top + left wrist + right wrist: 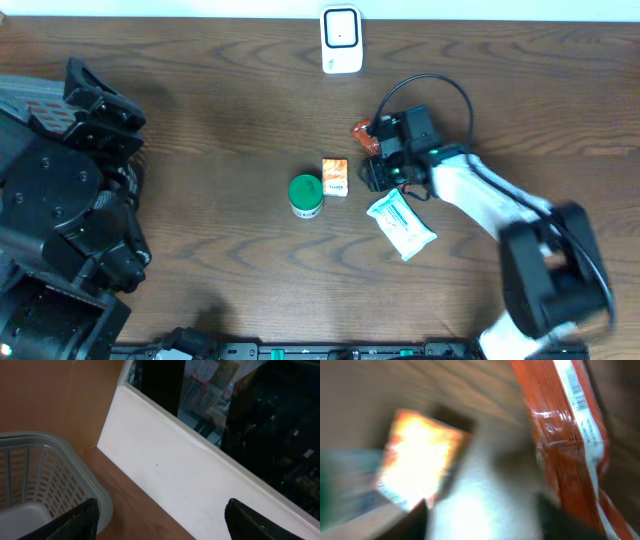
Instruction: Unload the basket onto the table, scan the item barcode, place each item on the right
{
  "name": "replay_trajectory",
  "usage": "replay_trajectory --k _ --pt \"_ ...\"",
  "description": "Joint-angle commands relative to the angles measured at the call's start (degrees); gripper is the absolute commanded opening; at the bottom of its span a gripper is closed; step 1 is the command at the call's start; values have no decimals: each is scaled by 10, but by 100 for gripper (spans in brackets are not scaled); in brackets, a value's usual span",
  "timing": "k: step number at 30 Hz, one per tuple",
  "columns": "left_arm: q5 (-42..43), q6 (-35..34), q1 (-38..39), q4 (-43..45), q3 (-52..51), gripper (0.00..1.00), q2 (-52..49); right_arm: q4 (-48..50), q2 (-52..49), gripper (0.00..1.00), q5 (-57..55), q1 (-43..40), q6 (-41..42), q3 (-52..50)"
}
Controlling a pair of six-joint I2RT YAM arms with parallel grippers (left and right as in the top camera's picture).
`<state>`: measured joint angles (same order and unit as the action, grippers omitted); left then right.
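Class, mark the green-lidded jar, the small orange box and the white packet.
green-lidded jar [305,190]: overhead view, centre of lid
small orange box [335,177]: overhead view, top face
white packet [401,224]: overhead view, its middle

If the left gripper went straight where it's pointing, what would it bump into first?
Most likely the white board, dead ahead of the left gripper. The grey basket sits off to the side, out of that line, though depth is hard to judge.
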<state>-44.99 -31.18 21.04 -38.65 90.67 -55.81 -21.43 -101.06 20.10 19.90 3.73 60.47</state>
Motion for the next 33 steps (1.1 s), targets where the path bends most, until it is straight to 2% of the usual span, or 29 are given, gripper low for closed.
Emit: replay_trajectory --k 1,4,6,9,13,19,22,28,33 --pt "-9 9 -2 1 2 81 2 -38 100 99 125 -47 0 29" --pt "-9 9 -2 1 2 81 2 -92 142 99 178 -85 -7 29" --pt "-9 9 -2 1 2 81 2 -118 157 99 132 -104 -51 24" --pt "-9 9 -2 1 2 81 2 -113 139 99 108 -127 -52 6" --pt "-9 9 -2 1 2 81 2 -99 66 99 210 -176 -53 -10" --pt "-9 9 -2 1 2 81 2 27 -59 99 343 -224 -42 -8" --pt "-9 9 -2 1 2 81 2 50 -124 99 383 -229 -34 3" --pt "-9 9 -2 1 2 81 2 27 -186 99 378 -229 -63 10" --pt "-9 9 -2 1 2 80 2 -39 -190 99 287 -224 -83 10"
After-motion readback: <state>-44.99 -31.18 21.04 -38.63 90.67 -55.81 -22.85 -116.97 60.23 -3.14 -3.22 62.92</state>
